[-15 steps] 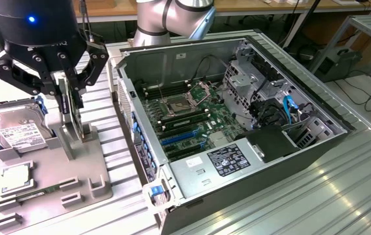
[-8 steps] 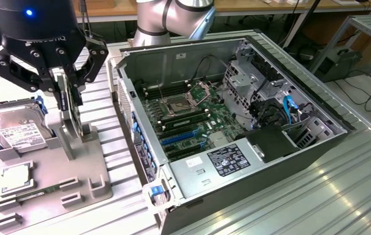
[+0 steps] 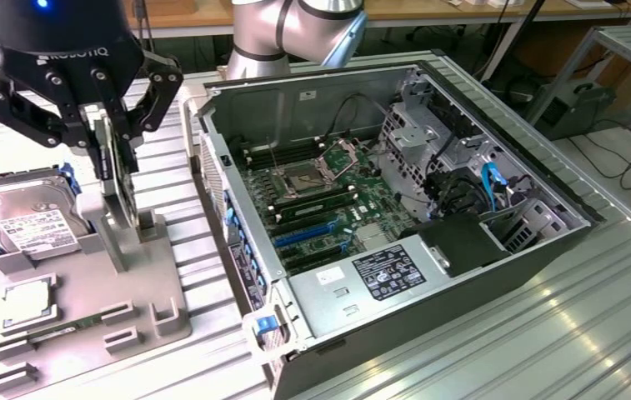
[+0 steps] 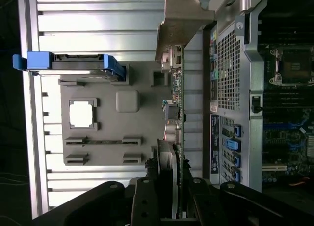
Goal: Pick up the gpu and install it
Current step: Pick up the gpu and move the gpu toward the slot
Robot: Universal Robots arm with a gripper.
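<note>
The black two-fingered end effector (image 3: 112,154) sits closest to the lens. Its jaws are pressed in on the gpu (image 3: 124,190), a thin flat expansion card with a green circuit board and a narrow pale metal bracket (image 4: 182,20) at one end. The card hangs upright and edge-on from the pinch. In the wrist view it runs straight out from between the jaws, with the bracket at its far end.

Directly beneath the end effector is the grey moulded parts holder (image 3: 76,287), which rests on the ribbed aluminium surface (image 3: 582,325). The card's lower edge is level with the holder's upright posts, and it cannot be told whether it has cleared them. Just beside the end effector, in the same holder, stands a silver boxy hard drive (image 3: 21,218) with a white label and a blue frame. Further from the end effector lie a square silver processor chip (image 3: 28,302) and a slim green memory stick (image 3: 65,331).

The open grey computer case (image 3: 282,108) lies on the end effector's other side, near it but apart. Its green motherboard (image 3: 332,196) is exposed, and the blue expansion slots (image 3: 302,235) carry no card.

By these signs the grasp is made and the pick-up is at its very start. The installing half of the task is not yet done.
</note>
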